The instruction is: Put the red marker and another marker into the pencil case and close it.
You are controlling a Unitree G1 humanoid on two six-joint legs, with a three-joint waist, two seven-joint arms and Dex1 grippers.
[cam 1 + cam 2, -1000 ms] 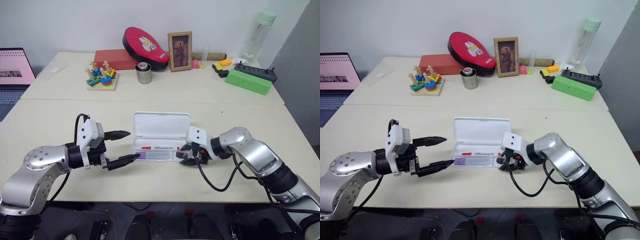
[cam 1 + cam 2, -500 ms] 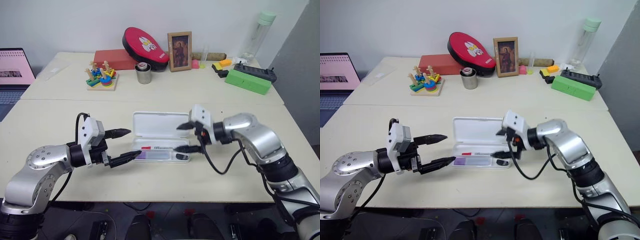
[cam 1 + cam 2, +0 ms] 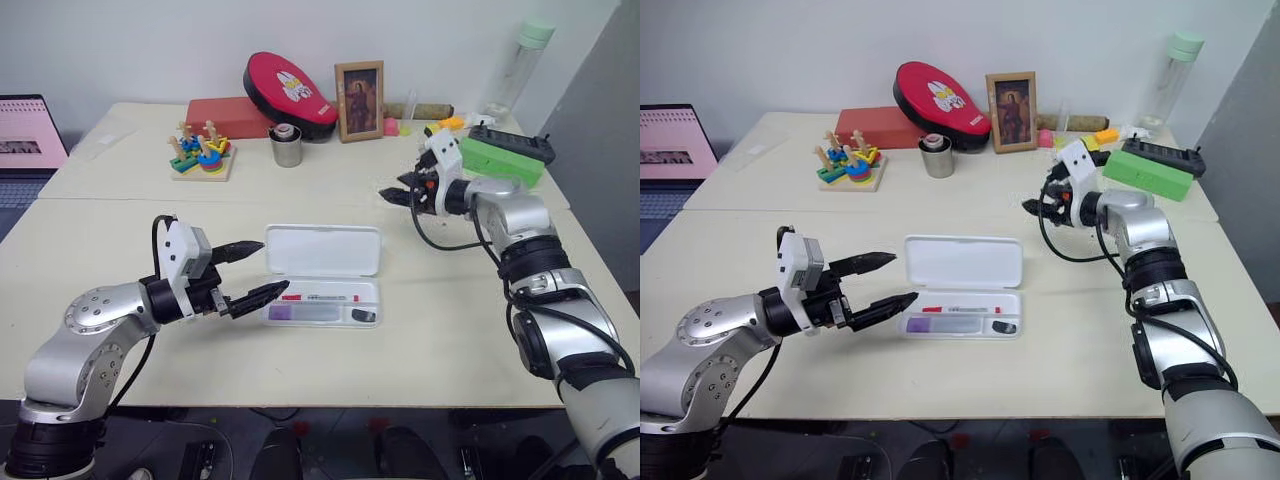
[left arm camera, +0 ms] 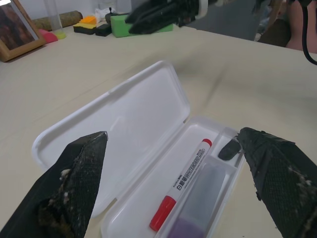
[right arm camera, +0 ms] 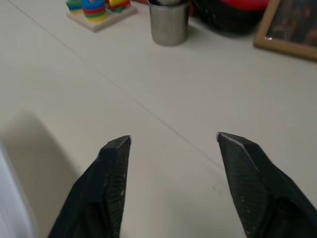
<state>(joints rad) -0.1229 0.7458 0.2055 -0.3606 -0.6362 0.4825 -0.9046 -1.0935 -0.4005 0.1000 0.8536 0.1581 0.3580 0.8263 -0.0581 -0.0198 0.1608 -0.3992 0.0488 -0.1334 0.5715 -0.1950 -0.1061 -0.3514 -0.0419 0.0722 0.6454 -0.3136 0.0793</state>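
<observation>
from the head views i see the pencil case [image 3: 322, 275] lying open in the middle of the near surface [image 3: 120, 240], lid half flat toward the back. in its front half lie the red marker [image 3: 320, 297] along the hinge side and the purple marker [image 3: 300, 313] just in front of it, with a small black piece [image 3: 365, 316] at the right end.

my left hand [image 3: 250, 272] hovers just left of the case, fingers spread wide and empty, the lower fingertip [image 3: 280, 289] close to the tray's left edge. the left wrist view makes the tray clearer: red cap toward me, printing on the white barrel, the lavender body beside it, and both fingers off the plastic.

my right hand [image 3: 397, 187] is raised well back and to the right of the case, over bare surface, near the green box [image 3: 496, 161]. its wrist view shows the fingers apart with nothing between them, and beyond them a metal cup [image 5: 169, 22] and a stacking toy [image 5: 96, 8].
</observation>
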